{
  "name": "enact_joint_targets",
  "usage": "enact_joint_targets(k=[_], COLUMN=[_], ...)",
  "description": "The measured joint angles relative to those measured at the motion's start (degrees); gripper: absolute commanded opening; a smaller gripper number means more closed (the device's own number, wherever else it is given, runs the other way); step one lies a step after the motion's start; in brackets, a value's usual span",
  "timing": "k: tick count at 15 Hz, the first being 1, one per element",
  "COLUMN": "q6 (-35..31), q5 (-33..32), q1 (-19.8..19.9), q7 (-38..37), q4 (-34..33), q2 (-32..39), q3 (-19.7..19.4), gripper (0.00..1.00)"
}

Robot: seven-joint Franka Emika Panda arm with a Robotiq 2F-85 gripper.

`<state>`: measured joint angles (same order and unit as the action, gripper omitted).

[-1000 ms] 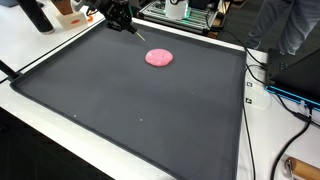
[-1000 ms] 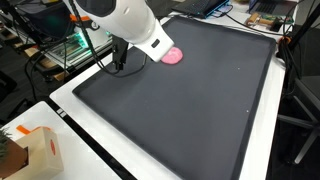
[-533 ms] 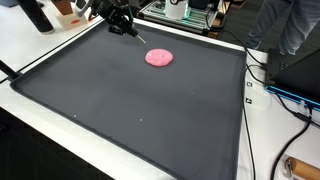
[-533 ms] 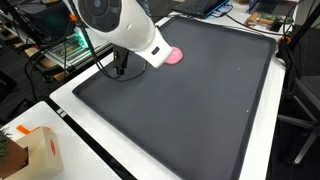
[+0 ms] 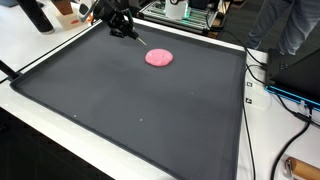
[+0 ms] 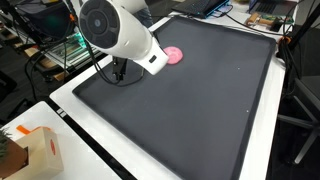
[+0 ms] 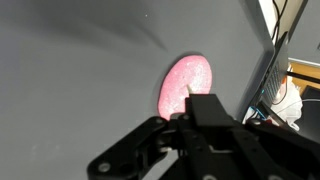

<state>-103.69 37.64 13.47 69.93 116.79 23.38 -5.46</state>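
Claw (image 5: pixel 130 31) of mine hangs low over the far left corner of the black mat (image 5: pixel 130 115) that covers the bench (image 5: pixel 40 55), as an exterior view shows it. Its jaws stand nearly together. From that side it is only a small dark shape. From the facing exterior view the white bulk of my arm (image 6: pixel 115 30) hides most of it. The wrist view gives just its dark housing along the bottom edge. I see a thin pale stick carried between the jaws.

Moving right, the pink disc (image 5: pixel 159 58) lies flat on the mat, near the middle of the far edge and apart from the claw. No part of me touches it. The wrist view has the pink disc (image 7: pixel 187 85) straight ahead, just beyond the housing, whole and oval.

Further right, past the mat's right edge, cables (image 5: pixel 262 72) trail over the bench.

By my judgement the disc is neither grasped nor lifted. The claw is near it and faces it, with no contact made.
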Motion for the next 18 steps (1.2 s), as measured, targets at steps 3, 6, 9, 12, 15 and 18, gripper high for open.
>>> enact_joint_targets(k=[3, 6, 9, 12, 15, 18], q6=[0.42, 0.62, 0.65, 0.72, 0.79, 0.79], q5=[0.18, 0.36, 0.42, 0.45, 0.45, 0.45], q1=[0.87, 1.57, 1.9, 2.04, 2.03, 1.98], q7=[1.25, 1.97, 2.23, 2.24, 2.24, 2.24], q4=[-0.35, -1.03, -1.52, -1.9, -2.55, -3.08], q2=[1.38, 2.78, 3.7, 3.89, 3.87, 3.51], q3=[0.21, 0.38, 0.56, 0.89, 1.24, 1.66], gripper=[0.03, 0.03, 0.03, 0.03, 0.03, 0.03])
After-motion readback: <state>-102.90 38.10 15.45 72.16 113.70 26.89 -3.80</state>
